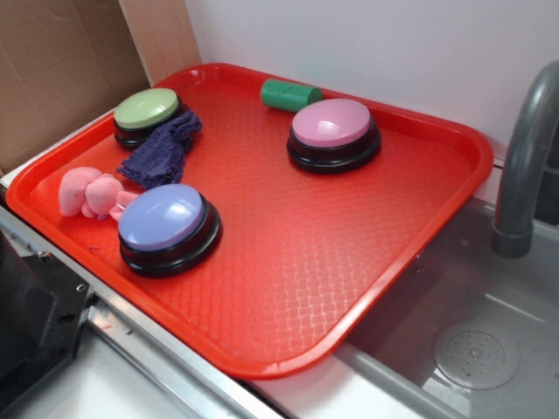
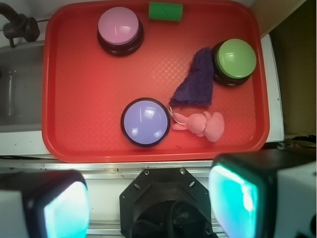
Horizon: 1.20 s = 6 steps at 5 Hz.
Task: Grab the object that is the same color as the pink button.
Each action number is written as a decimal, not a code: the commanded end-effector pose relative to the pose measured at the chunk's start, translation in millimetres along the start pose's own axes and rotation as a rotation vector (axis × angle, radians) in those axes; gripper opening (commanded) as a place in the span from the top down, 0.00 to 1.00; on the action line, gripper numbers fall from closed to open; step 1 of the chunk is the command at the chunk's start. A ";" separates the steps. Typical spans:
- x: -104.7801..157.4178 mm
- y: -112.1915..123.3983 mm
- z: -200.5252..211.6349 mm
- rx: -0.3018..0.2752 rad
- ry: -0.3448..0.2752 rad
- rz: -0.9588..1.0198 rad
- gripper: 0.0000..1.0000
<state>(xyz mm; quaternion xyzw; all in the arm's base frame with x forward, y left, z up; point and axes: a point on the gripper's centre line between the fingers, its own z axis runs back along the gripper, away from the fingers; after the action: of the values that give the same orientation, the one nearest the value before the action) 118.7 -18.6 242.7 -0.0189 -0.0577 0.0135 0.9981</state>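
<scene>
A small pink plush toy lies at the left edge of the red tray, touching the lavender-blue button. In the wrist view the toy sits right of that button, its thin loop toward it. The pink button stands at the tray's far side; it also shows in the wrist view. My gripper is open and empty, high above the robot base, off the tray's near edge. It does not show in the exterior view.
A green button and a purple knitted cloth lie at the tray's back left. A green cylinder lies by the back rim. A sink with a grey faucet is on the right. Cardboard stands behind.
</scene>
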 end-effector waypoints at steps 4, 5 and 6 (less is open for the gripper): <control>-1.9 38.3 -62.6 0.052 -0.188 0.658 0.00; -2.6 61.7 -90.5 0.099 -0.152 0.842 0.00; -5.7 82.9 -127.2 0.159 -0.154 1.046 0.00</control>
<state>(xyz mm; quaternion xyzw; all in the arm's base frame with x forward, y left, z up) 127.0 56.9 108.9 0.0320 -0.1014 0.5107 0.8531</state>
